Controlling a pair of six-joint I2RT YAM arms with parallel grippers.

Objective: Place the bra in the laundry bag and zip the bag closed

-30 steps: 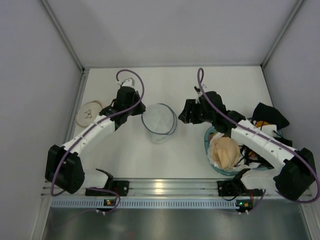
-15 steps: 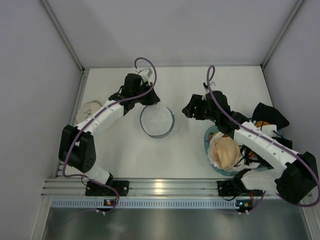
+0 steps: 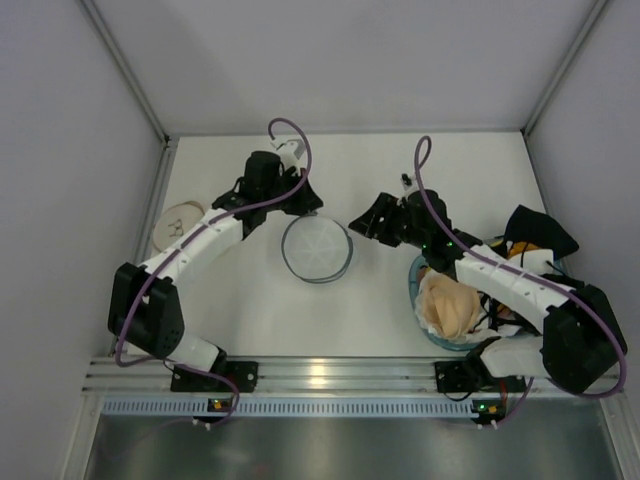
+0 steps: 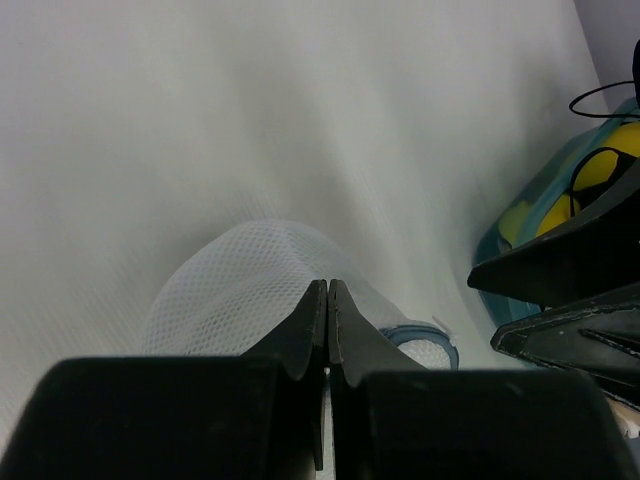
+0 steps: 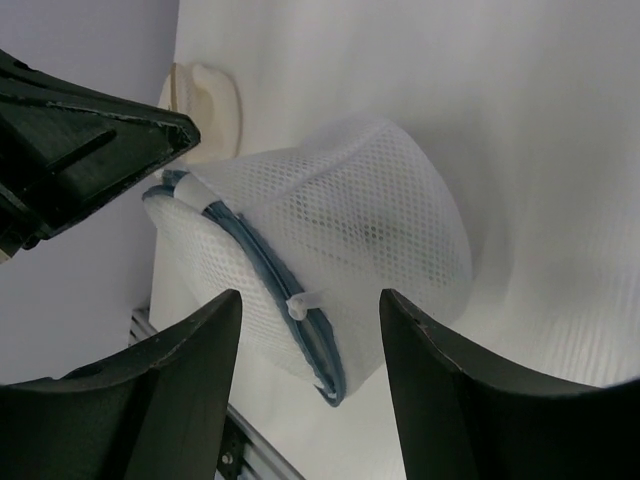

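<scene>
The laundry bag (image 3: 316, 248) sits mid-table, light springy mesh on thin wire hoops. It will likely slide or buckle if pushed, so take it by the rim. The left gripper (image 4: 327, 288) is closed at its upper edge, possibly pinching mesh. The right gripper (image 5: 310, 292) is partly spread and empty, just right of the bag. The soft bra (image 3: 447, 303) lies in the basket (image 3: 413, 275) at the lower right.
</scene>
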